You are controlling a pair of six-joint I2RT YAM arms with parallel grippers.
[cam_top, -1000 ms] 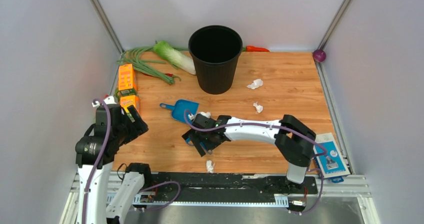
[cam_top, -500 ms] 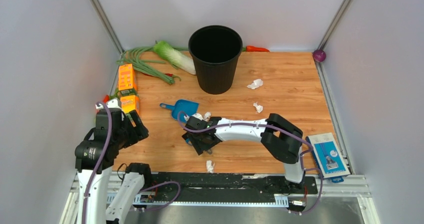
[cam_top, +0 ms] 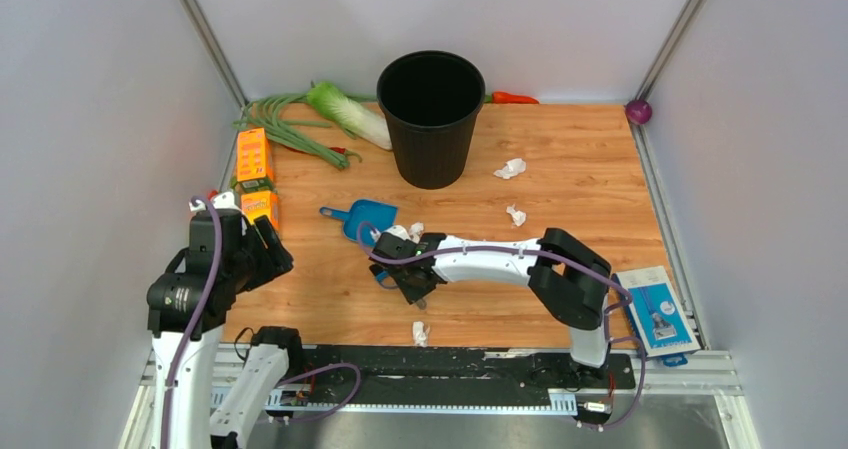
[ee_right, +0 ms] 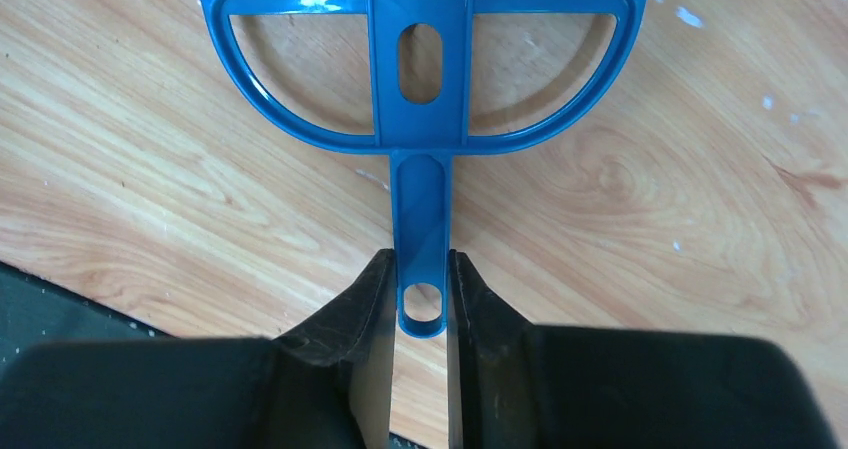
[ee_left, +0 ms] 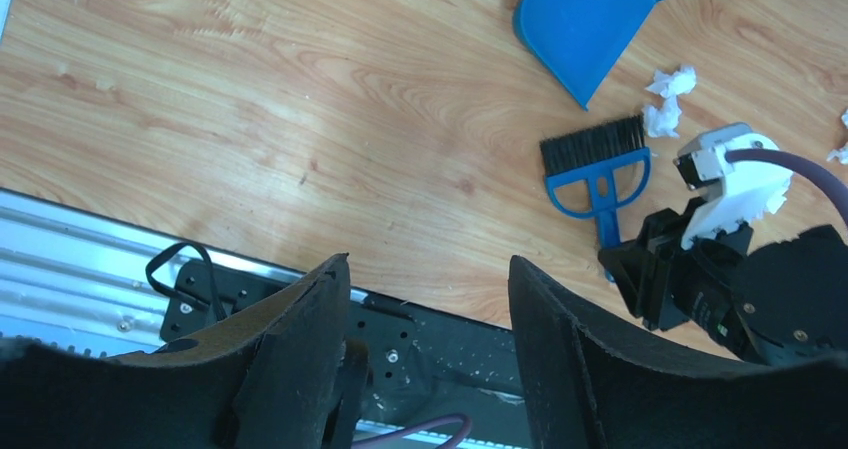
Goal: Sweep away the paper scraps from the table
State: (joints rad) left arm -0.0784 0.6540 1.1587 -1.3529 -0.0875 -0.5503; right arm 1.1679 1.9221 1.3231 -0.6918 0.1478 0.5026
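Table (cam_top: 585, 194) between pale grey walls (cam_top: 90, 89)

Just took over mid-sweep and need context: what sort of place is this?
Likely a robot test cell, not a home: plain grey panels wall in the wood-grain table, a metal rail edges it, and props like a black bin and cabbage look staged.

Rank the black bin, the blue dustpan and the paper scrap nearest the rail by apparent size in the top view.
1. black bin
2. blue dustpan
3. paper scrap
The differences are clear; no two look alike.
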